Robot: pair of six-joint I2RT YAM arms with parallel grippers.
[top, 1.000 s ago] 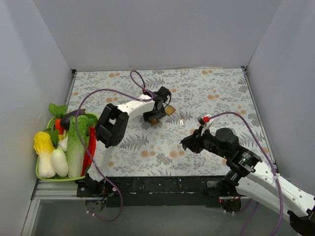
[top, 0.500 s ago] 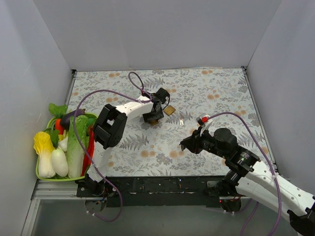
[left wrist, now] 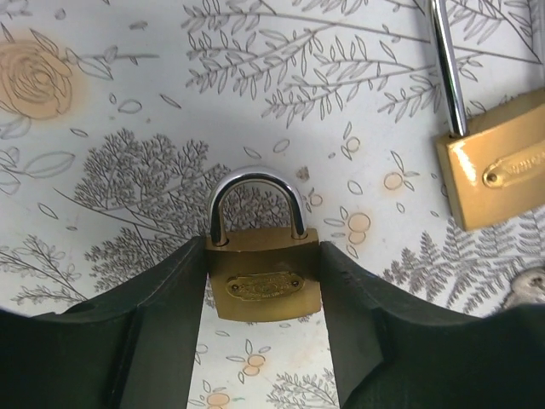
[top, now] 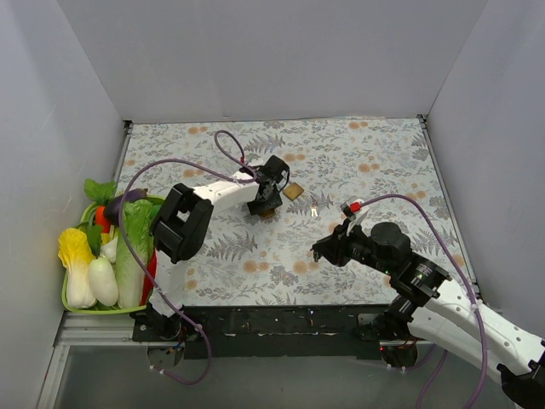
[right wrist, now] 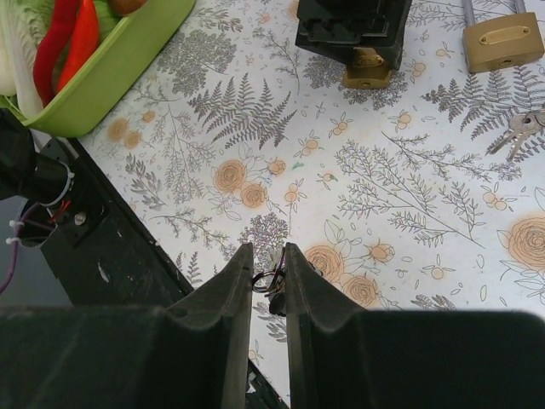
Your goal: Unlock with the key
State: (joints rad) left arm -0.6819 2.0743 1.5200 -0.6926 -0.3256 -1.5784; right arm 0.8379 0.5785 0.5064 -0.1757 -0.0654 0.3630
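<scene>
- Only in left wrist view: small brass padlock (left wrist: 264, 285) lying on floral table (left wrist: 102, 170), clamped at both sides by left gripper (left wrist: 264, 245).
- Only in right wrist view: right gripper (right wrist: 268, 248) almost closed on small dark item (right wrist: 271, 281), too small to name.
- In green plastic tray (right wrist: 119, 68): red pepper (right wrist: 68, 30), pale green cabbage (top: 132, 256).
- On table, silver keys (right wrist: 521, 129) just beside larger brass padlock (right wrist: 504, 43), well apart from right gripper.

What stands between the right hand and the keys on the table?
Nothing visible. Only bare flowered cloth lies between the right hand and the keys; the loose padlock lies beyond them.
</scene>
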